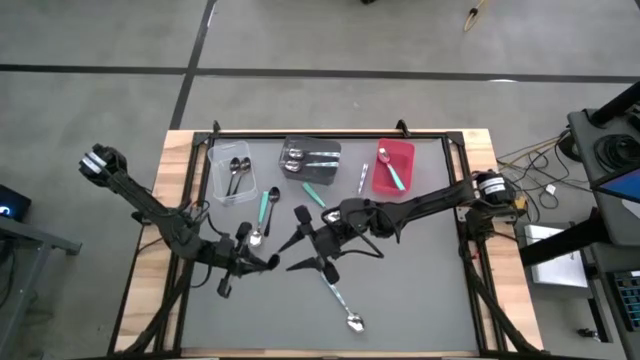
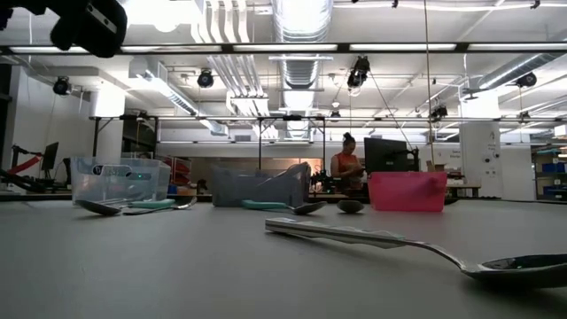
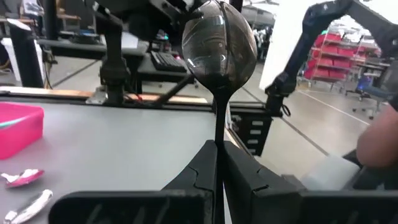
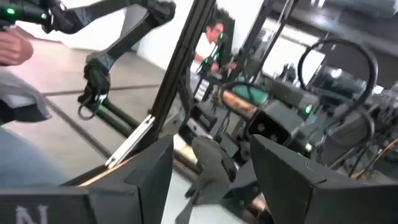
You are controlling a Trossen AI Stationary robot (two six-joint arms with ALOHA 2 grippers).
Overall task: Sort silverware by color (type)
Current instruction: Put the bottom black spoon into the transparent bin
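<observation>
the left hand (image 3: 217,163) pinches a black spoon (image 3: 219,50) at lower left of the tabletop (image 1: 420,290). the right hand (image 1: 300,240) is wide near the middle. other spoons (image 1: 343,300) lie about.

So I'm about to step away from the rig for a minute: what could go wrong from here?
The left gripper pinches the black spoon only by its thin neck, bowl up, so it might swivel or slip. The right gripper hangs open close to the left one, so the arms could clip each other. The silver spoon lies alone near the table's front edge and could be nudged off.
</observation>
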